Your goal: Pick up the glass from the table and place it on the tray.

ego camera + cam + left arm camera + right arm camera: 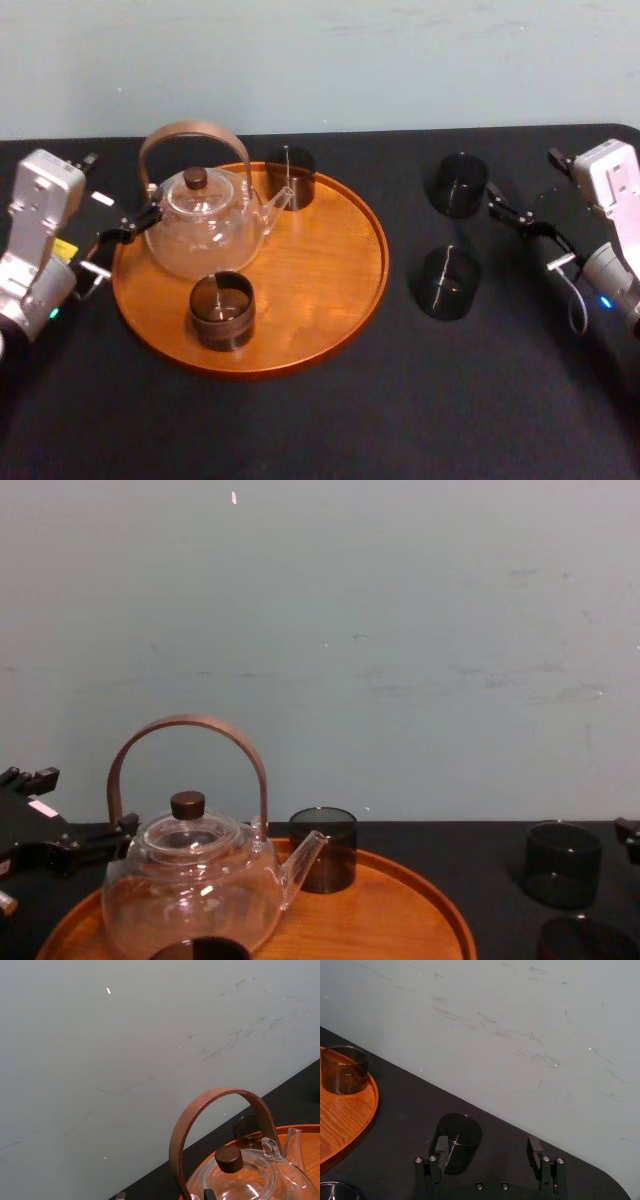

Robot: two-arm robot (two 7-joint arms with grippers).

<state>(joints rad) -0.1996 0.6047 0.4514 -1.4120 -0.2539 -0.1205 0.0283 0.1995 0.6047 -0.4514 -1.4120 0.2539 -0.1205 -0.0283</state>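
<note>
The far glass [460,185] stands on the table [400,400] right of the tray [320,270], with a near glass [447,283] just before it. The right gripper [522,228], spread and empty, sits just right of both and should centre its jaws round one glass, below the rim, before closing. The left gripper [124,240], likewise released, is parked by the teapot [200,225]; dark glass on black blurs the outlines, and which glass is meant is unclear.

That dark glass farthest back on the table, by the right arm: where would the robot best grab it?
Probably around its straight side wall, mid-height. The far glass stands upright with no handle, so the open right gripper could come in level from the robot's right and close across it, away from the nearer glass. The left gripper sits beside the teapot.
</note>
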